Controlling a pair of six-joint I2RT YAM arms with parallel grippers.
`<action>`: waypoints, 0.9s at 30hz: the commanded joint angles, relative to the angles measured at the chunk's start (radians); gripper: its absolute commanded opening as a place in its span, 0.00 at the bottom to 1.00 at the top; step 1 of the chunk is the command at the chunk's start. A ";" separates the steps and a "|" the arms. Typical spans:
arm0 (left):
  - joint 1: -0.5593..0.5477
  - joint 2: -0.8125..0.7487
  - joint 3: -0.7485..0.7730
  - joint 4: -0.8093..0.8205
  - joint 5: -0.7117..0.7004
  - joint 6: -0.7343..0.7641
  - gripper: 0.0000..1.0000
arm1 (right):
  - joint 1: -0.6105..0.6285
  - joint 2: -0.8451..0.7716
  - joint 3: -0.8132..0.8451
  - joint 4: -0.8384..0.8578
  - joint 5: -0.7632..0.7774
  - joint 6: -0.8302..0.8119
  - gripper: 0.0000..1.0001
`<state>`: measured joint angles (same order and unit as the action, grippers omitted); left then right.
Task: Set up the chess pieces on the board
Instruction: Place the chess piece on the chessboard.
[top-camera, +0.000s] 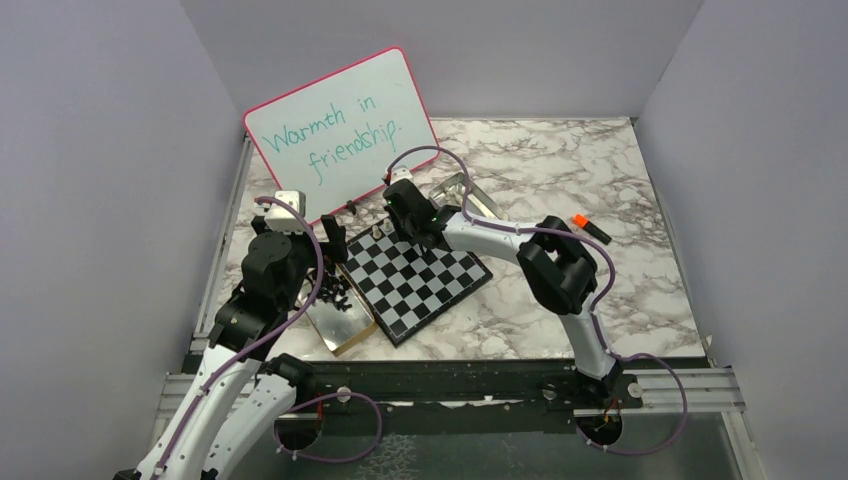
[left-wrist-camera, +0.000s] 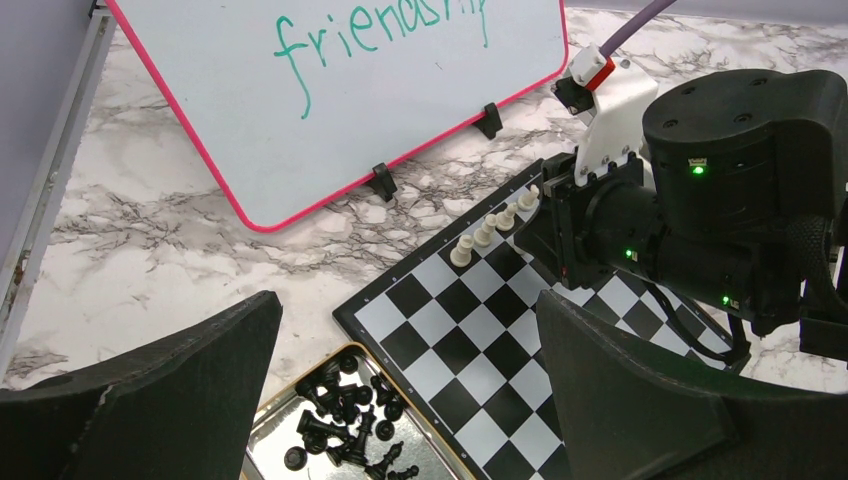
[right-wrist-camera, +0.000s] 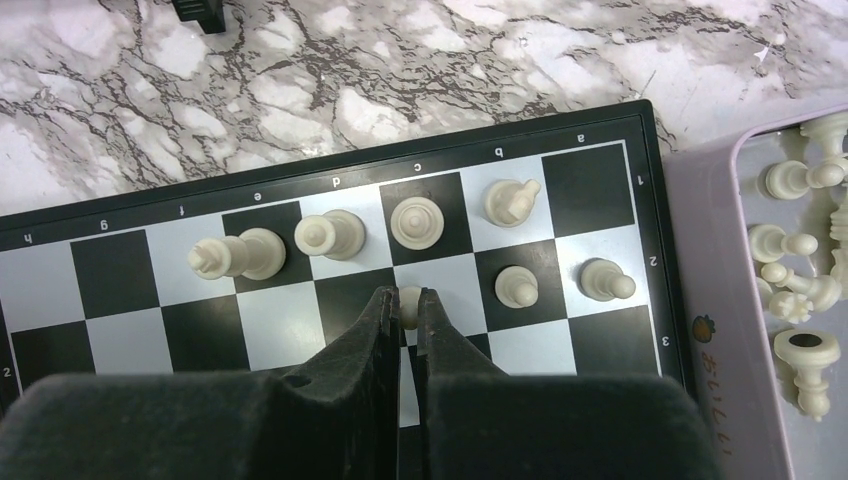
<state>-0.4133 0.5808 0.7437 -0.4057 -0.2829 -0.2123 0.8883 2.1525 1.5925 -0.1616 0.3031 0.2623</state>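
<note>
Cream plastic shows between the black fingers of the right gripper (right-wrist-camera: 405, 296), which are pressed together on one cream chessman (right-wrist-camera: 409, 306). It is held over the second rank of the board (right-wrist-camera: 120, 335), about where the c and d files meet. I cannot tell whether its foot touches the square.

Six more cream pieces (right-wrist-camera: 416, 222) stand from 10 to 2 o'clock of the fingertips: four along rank one and two on rank two toward the a file. At 3 o'clock, just off the board's edge, a lilac tray (right-wrist-camera: 720, 300) holds spare cream men (right-wrist-camera: 790, 240).

The left gripper (left-wrist-camera: 408, 300) hangs with its fingers spread wide apart, gripping nothing. At 6 o'clock in its view, black chessmen (left-wrist-camera: 345, 420) lie heaped in a metal tray (left-wrist-camera: 272, 438) just beside the board's corner.

From above, the board lies mid-table on the marble top (top-camera: 600, 170). A pink-rimmed whiteboard (top-camera: 340, 125) stands at its 11 o'clock, and an orange-capped marker (top-camera: 590, 228) lies well apart at 2 o'clock.
</note>
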 joint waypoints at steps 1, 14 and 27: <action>0.001 -0.007 -0.010 0.020 -0.011 -0.001 0.99 | -0.005 0.022 0.020 -0.025 0.047 0.008 0.09; 0.001 -0.004 -0.010 0.023 -0.005 -0.002 0.99 | -0.004 0.033 0.025 -0.041 0.060 0.009 0.13; 0.001 -0.004 -0.010 0.022 -0.002 -0.006 0.99 | -0.004 0.032 0.030 -0.043 0.064 0.007 0.20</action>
<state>-0.4133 0.5808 0.7437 -0.4057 -0.2825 -0.2131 0.8883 2.1582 1.5959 -0.1810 0.3336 0.2626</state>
